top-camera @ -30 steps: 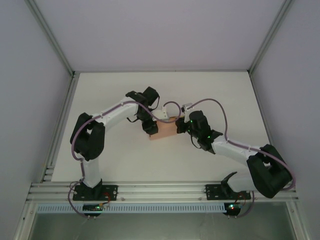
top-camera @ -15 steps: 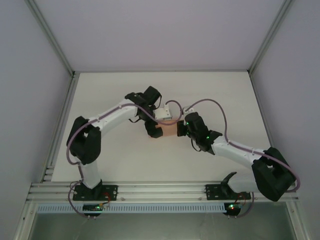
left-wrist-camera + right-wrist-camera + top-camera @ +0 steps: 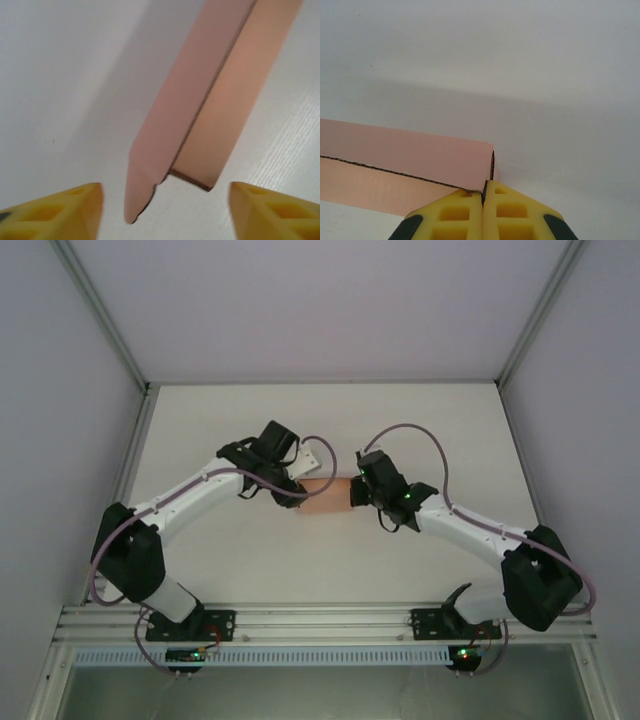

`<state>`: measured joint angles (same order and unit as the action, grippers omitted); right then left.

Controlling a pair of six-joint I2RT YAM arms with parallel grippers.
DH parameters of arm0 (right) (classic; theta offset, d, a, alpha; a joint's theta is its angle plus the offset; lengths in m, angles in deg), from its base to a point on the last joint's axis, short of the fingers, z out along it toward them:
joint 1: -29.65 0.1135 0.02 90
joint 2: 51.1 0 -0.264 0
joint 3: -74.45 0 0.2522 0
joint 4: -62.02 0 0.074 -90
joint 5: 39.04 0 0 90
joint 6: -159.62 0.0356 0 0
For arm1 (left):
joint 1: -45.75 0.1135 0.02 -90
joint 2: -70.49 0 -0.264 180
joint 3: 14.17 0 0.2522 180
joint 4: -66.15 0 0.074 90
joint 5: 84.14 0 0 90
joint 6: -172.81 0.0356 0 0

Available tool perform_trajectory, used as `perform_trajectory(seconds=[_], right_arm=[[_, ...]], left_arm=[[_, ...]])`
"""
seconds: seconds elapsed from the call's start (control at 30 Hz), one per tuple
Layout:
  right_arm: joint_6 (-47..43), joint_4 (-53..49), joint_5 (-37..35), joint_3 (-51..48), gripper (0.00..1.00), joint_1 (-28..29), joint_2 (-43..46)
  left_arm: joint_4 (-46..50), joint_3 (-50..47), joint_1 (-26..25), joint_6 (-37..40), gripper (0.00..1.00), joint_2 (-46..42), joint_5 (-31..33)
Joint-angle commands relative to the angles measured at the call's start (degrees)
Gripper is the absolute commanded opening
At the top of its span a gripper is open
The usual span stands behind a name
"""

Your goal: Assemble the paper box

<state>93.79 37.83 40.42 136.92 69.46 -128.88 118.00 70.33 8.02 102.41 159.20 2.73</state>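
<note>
My right gripper (image 3: 483,186), closed tight, pinches an end wall of the salmon-pink thin-card paper box (image 3: 325,494); my left gripper (image 3: 166,194) stands spread around the box's opposite end, not touching it.

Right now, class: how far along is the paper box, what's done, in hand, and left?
Done: the paper box is folded up into a long sleeve, not a flat sheet. In hand: the right gripper pinches a wall edge at one end; the left gripper stands open around the other end, not touching. Left: that end looks open, its flap untucked.
</note>
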Motion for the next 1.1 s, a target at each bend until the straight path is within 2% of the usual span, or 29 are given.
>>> perform_trajectory(seconds=[0.0,0.17,0.2,0.33,0.43,0.67,0.87,1.0,1.07], right_arm=[[0.4,-7.1,1.0,1.9,0.0,0.7,-1.6],[0.1,-8.3,0.5,3.5,0.0,1.4,-2.9],[0.1,-8.6,0.7,3.7,0.0,1.5,-3.1],[0.2,-8.8,0.3,4.1,0.0,1.8,-3.2],[0.2,-8.6,0.4,4.3,0.0,1.8,-3.3],[0.2,-9.9,1.2,4.8,0.0,1.8,-3.4],[0.3,-10.7,3.6,5.2,0.0,1.8,-3.6],[0.3,-10.9,3.6,5.8,0.0,1.8,-3.7],[0.3,-11.3,3.5,6.0,0.0,1.8,-3.8]], left_arm=[[-2.6,-0.1,1.4,-3.9,0.52,-1.6,-0.1],[-3.6,0.1,1.4,-4.0,0.44,-1.4,-1.2],[-3.7,0.2,1.4,-4.0,0.37,-1.1,-0.9],[-2.5,1.1,1.5,-4.2,0.26,0.2,-0.7],[-2.5,0.5,1.5,-4.6,0.26,0.3,-0.6],[-3.1,-1.4,1.5,-4.5,0.35,0.0,0.3],[-3.1,-2.4,1.5,-4.0,0.35,-0.2,1.0],[-3.4,-2.6,1.5,-4.0,0.29,-0.2,0.9],[-3.5,-2.2,1.5,-4.4,0.18,0.0,1.0]])
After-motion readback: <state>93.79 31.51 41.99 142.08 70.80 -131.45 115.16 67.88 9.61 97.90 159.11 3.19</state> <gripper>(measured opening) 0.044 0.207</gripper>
